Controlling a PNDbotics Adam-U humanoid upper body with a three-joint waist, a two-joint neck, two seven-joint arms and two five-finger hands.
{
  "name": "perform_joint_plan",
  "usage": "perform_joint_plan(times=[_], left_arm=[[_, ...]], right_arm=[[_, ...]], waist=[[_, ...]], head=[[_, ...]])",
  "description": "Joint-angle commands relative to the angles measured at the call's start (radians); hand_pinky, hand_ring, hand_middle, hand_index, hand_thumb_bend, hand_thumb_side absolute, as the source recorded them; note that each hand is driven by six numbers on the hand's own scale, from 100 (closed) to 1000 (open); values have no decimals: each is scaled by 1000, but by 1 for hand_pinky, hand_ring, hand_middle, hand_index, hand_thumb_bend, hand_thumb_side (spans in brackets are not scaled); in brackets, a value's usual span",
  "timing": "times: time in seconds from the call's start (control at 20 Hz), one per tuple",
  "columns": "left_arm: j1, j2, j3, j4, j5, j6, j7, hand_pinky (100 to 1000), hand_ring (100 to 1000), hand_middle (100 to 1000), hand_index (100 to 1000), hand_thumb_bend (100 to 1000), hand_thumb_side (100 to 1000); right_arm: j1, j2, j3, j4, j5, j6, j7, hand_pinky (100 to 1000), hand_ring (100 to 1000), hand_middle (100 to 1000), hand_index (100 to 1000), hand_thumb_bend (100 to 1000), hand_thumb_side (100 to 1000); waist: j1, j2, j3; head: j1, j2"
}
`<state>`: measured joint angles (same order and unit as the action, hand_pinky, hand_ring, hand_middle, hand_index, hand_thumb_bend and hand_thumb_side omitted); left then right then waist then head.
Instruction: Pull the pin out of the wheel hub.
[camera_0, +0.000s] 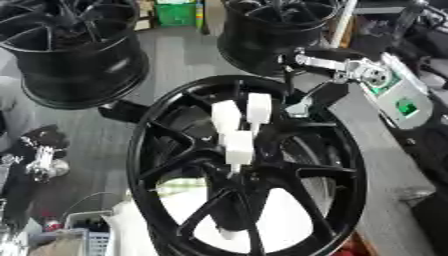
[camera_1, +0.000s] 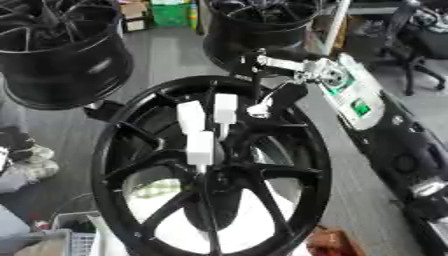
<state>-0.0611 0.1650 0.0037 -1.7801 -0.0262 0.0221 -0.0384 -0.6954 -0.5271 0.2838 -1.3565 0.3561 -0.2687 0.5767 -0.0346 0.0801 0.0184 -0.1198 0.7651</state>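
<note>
A big black spoked wheel hub (camera_0: 166, 125) lies flat, face up, in the middle of both views. Three white oblong pieces (camera_0: 238, 146) stick out near its centre, two side by side above one lower. A thin pale pin (camera_0: 234, 171) runs from the lowest piece into the hub's centre. My right arm comes in from the upper right with a silver joint (camera_0: 357, 71). My right hand (camera_0: 304, 104) sits at the hub's upper right rim, just right of the white pieces and apart from them. My left hand (camera_0: 39, 152) hangs low at the left edge, away from the hub.
Two more black wheels (camera_0: 74, 55) (camera_0: 267, 32) stand behind on the grey floor. A white and green part of my right arm shows at the right. A pale basket (camera_0: 87, 222) sits at the lower left, and green boxes (camera_0: 175, 12) stand at the back.
</note>
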Motion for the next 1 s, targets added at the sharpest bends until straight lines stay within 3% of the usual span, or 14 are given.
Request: perform_joint_plan(times=[0.05, 1.0], left_arm=[[-8, 2, 0, -13, 4, -3, -4, 759, 730, 669, 791, 162, 596], [-6, 0, -2, -12, 5, -2, -7, 759, 730, 669, 791, 162, 597]], right_arm=[[-25, -1, -10, 15, 16, -6, 1, 646, 488, 794, 922, 417, 383], [-44, 57, -3, 104, 96, -25, 25, 646, 480, 746, 884, 406, 379]], waist=[[2, -10, -2], [1, -11, 0]], head=[[-6, 5], [-13, 5]])
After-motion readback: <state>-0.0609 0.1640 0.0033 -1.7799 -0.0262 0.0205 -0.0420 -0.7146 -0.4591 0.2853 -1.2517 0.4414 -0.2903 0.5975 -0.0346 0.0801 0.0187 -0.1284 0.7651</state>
